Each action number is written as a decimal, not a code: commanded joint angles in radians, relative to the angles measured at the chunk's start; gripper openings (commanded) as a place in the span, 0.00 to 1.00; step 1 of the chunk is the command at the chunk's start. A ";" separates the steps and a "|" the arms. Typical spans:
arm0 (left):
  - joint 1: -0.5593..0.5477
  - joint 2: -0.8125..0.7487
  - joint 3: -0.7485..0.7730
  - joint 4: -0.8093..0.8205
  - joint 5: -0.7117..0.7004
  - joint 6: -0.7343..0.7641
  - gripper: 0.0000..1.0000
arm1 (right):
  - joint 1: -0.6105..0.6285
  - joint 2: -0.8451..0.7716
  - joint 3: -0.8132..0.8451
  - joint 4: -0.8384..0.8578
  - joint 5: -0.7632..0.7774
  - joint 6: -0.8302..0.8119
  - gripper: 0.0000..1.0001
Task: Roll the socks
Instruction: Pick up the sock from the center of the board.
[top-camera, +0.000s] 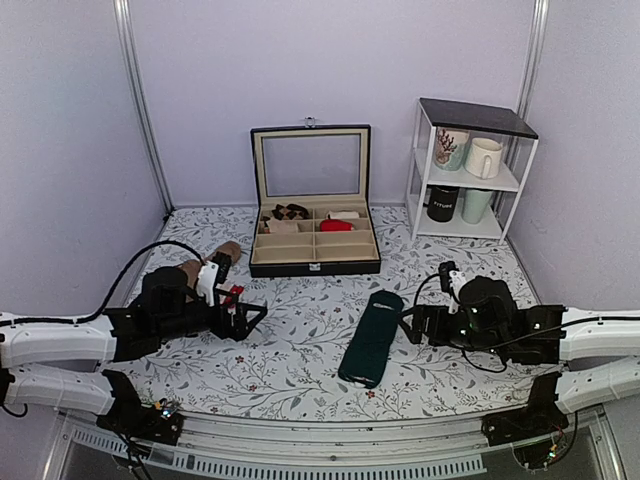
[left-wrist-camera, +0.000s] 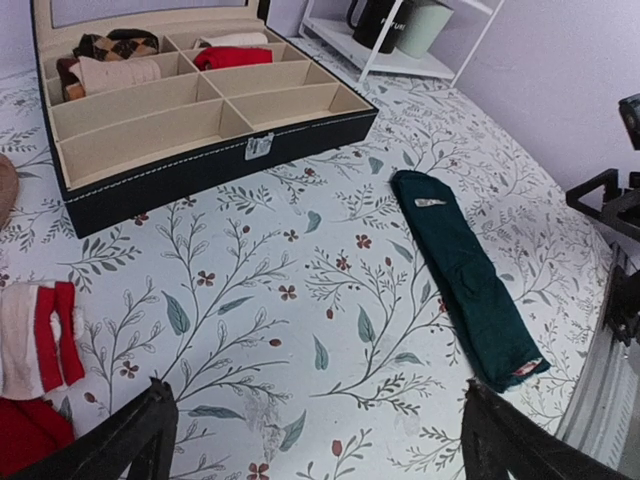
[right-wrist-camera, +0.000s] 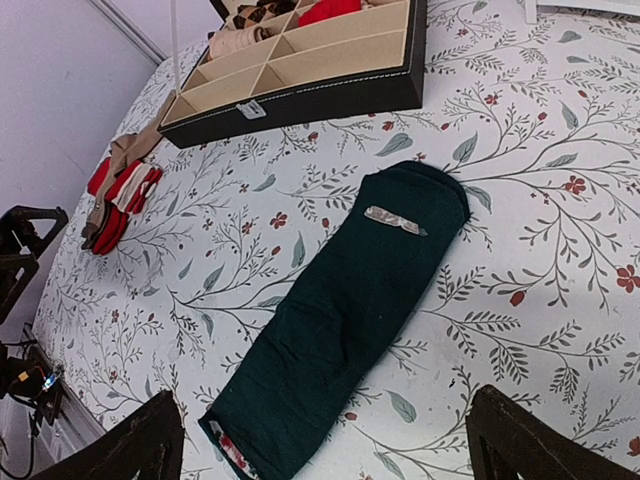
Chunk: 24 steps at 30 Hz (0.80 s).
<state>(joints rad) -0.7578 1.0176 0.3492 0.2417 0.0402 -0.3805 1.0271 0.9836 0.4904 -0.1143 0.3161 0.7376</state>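
black divider box lid up, mid-back of table | red roll, tan roll, argyle roll in rear compartments | white shelf rack back right, mugs on it | red-white socks and tan socks far left | floral cloth

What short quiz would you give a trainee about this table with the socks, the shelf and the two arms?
1. True or false: the green socks are already rolled into a bundle.
2. How many mugs stand in the white-framed shelf? A) two B) four C) six
3. Fill in the missing word: the left gripper and the right gripper are both ___, holding nothing.

Key
1. False: they lie long and flat on the table.
2. B: two mugs on the upper level and two on the lower.
3. open
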 joint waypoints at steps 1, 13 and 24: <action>0.014 -0.047 0.011 -0.017 -0.033 0.018 0.99 | -0.002 -0.046 -0.028 0.013 0.004 -0.014 1.00; 0.024 -0.042 0.002 -0.089 -0.140 -0.045 1.00 | -0.001 0.014 -0.166 0.242 -0.110 -0.166 1.00; 0.023 -0.100 -0.090 0.046 -0.048 0.011 0.99 | 0.084 0.210 -0.333 0.779 -0.349 -0.433 0.91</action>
<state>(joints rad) -0.7475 0.9550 0.3065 0.2180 -0.0566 -0.3927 1.0550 1.1107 0.1905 0.3794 0.0711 0.4431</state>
